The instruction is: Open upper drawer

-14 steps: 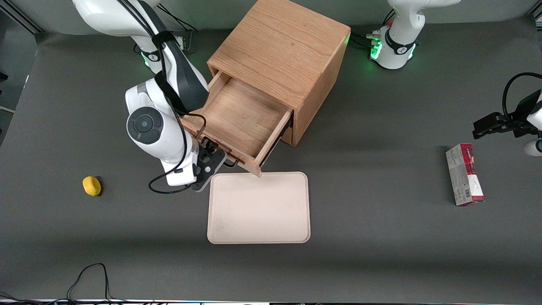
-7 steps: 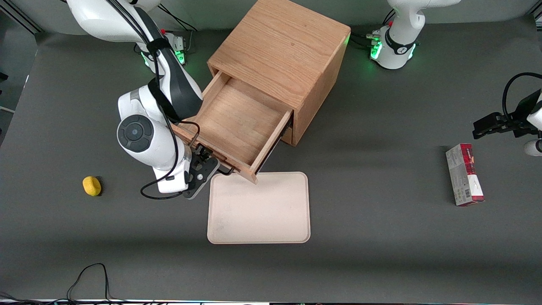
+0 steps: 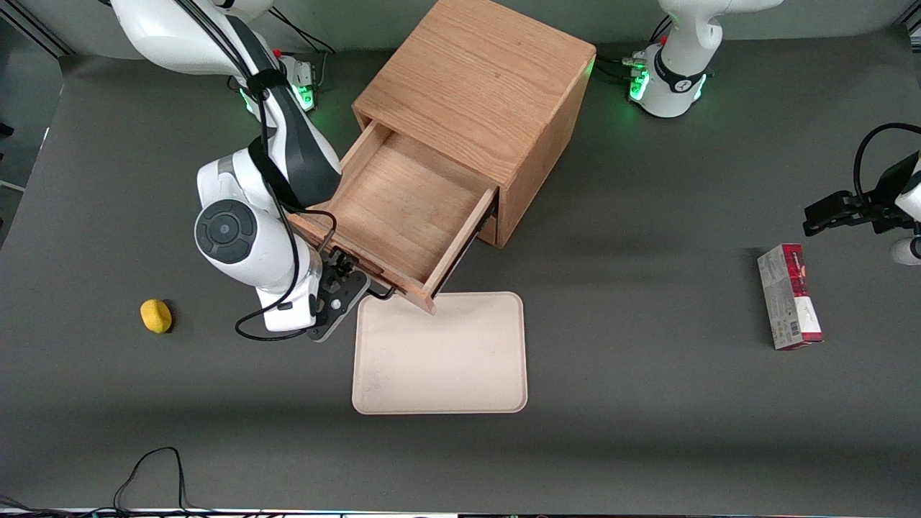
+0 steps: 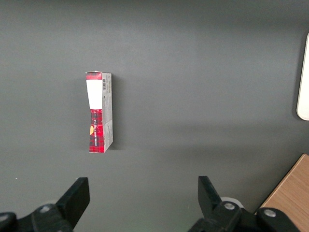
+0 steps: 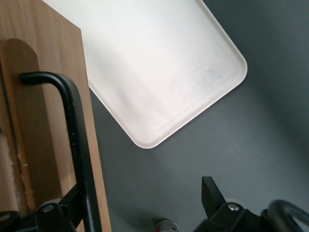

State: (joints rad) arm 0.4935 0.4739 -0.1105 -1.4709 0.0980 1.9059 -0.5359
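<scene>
already the upper drawer [image 3: 399, 208] stands pulled well out of the oak cabinet [image 3: 478, 86], its bare wooden tray body showing and its front corner just over the edge of the cream tray [image 3: 440, 354]. the gripper [image 3: 345, 277] sits at the drawer's front, its fingers spread apart, one on each side of the black bar handle [image 5: 77, 145] without clamping it. a yellow object [image 3: 155, 315] lies toward the working arm's end, a red box [image 3: 789, 296] toward the parked arm's.
</scene>
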